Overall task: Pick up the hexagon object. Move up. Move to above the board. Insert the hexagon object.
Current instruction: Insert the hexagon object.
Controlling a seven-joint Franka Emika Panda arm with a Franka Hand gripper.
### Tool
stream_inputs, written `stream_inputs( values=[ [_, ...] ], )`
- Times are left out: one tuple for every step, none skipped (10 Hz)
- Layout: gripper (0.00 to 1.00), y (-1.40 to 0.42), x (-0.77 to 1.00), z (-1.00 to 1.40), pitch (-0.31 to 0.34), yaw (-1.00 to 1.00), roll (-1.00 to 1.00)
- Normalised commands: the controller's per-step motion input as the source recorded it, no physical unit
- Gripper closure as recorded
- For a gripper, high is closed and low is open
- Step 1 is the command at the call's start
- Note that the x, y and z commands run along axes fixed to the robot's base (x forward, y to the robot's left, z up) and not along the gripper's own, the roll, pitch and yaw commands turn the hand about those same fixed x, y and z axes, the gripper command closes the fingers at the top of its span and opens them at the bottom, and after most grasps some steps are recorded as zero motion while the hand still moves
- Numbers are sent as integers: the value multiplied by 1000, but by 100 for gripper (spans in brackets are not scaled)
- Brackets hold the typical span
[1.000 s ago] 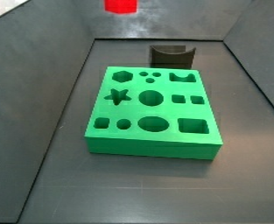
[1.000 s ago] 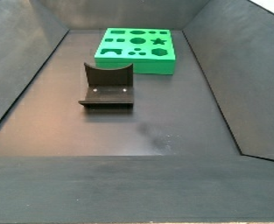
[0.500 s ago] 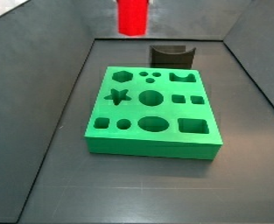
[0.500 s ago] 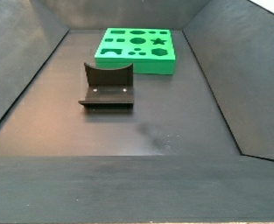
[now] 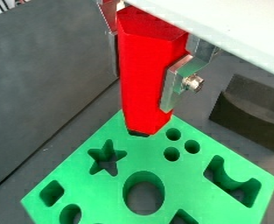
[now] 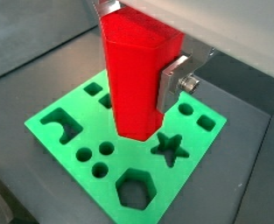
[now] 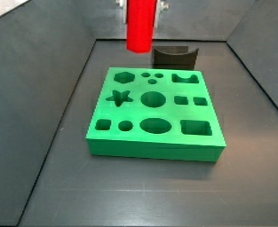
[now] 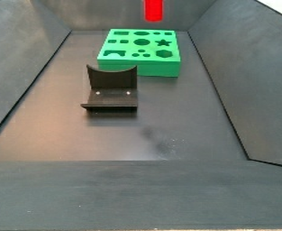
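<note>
The pincer [image 6: 151,74] pinches the red peg [image 6: 136,79] between its silver fingers [image 6: 174,79], holding it upright in the air above the green board [image 6: 74,122] — clear of the top in both wrist views. The hexagon hole [image 6: 133,190] lies off to one side of the peg's foot. Best to shift across until the foot sits squarely over that hole, match the flats, then lower slowly — a tilted entry would likely jam. The fixture [image 7: 174,56] stands behind the board on the counter [image 7: 141,191].
</note>
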Motion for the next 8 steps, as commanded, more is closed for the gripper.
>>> stream_inputs(
  values=[
    [100, 206, 0, -406, 0, -43, 43],
    [100, 140, -34, -366, 0, 0, 66],
    [100, 117, -3, -366, 0, 0, 40],
    [100, 60, 0, -103, 0, 0, 0],
    [100, 0, 31, -9, 0, 0, 0],
    [100, 0, 0, -366, -29, 0, 11],
    [100, 0, -29, -554, -81, 0, 14],
    [100, 29, -14, -489, -87, 0, 0]
  ],
)
